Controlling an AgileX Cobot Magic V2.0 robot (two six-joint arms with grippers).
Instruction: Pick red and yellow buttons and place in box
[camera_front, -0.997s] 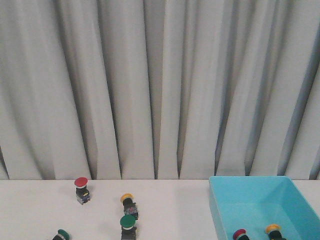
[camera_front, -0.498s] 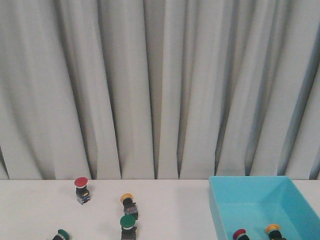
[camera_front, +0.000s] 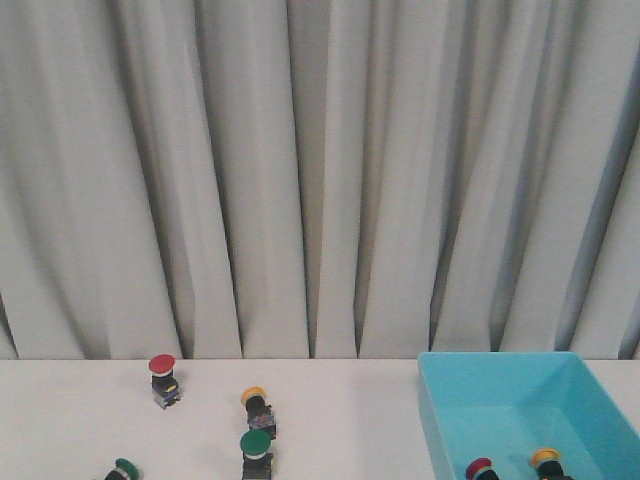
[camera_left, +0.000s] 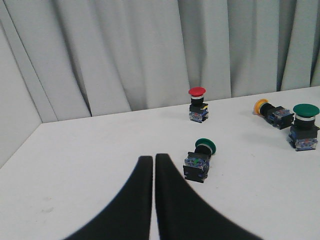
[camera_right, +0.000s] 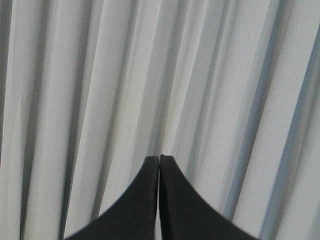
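We see the left tool (camera_left: 153, 159) pressed together, only a hairline seam between its 2 black fingers, pinching nothing and touching nothing; it sits at bottom center of the left wrist frame, above bare desk (camera_left: 90, 165). Right tool (camera_right: 159, 159) is likewise pressed together and empty, bottom center of its frame, with only the grey curtain (camera_right: 160, 75) behind it.

Front frame: neither tool is in view. The box (camera_front: 500, 400) fills the lower right corner, resting on the desk. 2 buttons lie inside it at the bottom edge: a red button in the box (camera_front: 480, 467) and a yellow button in the box (camera_front: 545, 459), near each other, partly cropped.

Still on the desk, lower left of the front frame: 1 red button (camera_front: 162, 366) standing upright, 1 yellow button (camera_front: 254, 397) tipped on its side to its right, 1 upright green button (camera_front: 255, 443) just below the yellow one, and a second green button (camera_front: 125, 468) lying over at the bottom edge.

In the left wrist frame, the tipped green button is the one nearest the left tool, clear of the fingers.
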